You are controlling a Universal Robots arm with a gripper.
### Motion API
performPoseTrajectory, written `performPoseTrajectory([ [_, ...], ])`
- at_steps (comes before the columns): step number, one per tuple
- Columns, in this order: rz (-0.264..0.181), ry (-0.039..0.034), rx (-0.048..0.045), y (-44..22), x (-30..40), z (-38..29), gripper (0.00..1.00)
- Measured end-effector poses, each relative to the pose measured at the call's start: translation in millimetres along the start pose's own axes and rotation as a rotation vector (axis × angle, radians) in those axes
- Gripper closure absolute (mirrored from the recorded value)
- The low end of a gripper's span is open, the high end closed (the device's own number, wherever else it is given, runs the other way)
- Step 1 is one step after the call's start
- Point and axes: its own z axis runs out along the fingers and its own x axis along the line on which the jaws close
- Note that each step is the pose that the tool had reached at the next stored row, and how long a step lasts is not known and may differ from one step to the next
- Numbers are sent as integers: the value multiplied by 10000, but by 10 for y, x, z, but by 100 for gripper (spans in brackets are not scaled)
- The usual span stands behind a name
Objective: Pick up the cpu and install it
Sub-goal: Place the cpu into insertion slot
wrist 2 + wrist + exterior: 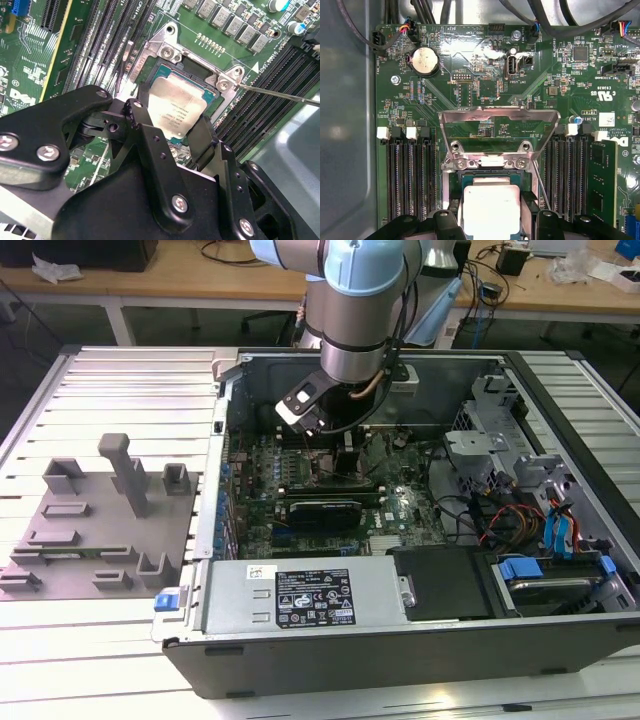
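Item: 1 robot arm (355, 320), reaching down into an open computer case (330, 665) that lay on its side on a slatted metal bench (100, 650).

End effector (168, 116): black, 2 fingers (142, 135), clamped on opposite edges of the cpu; it was also seen over the board in the exterior view (345, 445).

Cpu (175, 112): silvery square top facing up, gripped between the fingers directly over the socket (485, 176) on the green motherboard (485, 75). Whether it was fully seated could not be told.

Socket fittings: metal load plate (497, 122) raised open just beyond the socket; a thin retention lever (280, 95) stood clear to one side.

Board surroundings: black memory slots (410, 175) on both sides of the socket, 1 memory module (602, 180) fitted, and 1 coin cell (424, 61) well apart from the socket.

Also on the bench: a grey fixture plate (90, 540) with upright blocks, beside the case at the exterior view's left.
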Motion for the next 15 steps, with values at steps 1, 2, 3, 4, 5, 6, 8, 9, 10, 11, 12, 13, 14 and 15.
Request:
performPoseTrajectory([
  [1, 0, 1, 0, 0, 0, 0, 45],
  [2, 2, 1, -1, 1, 0, 0, 45],
  [3, 18, 1, 1, 2, 0, 0, 45],
  [4, 23, 0, 1, 2, 0, 0, 45],
  [5, 24, 1, 1, 2, 0, 1, 45],
  [6, 24, 1, 1, 3, 0, 1, 45],
  [8, 26, 0, -3, 3, 0, 1, 45],
  [9, 27, 28, -15, 5, 4, 8, 39],
  [10, 28, 18, -9, 5, 4, 7, 39],
  [11, 28, 10, -4, 4, 2, 4, 32],
  [12, 29, 3, -1, 3, 0, 1, 32],
  [13, 30, 2, 0, 3, 0, 1, 32],
  [14, 31, 2, 0, 3, 0, 1, 32],
  [15, 31, 2, 0, 3, 0, 0, 32],
])
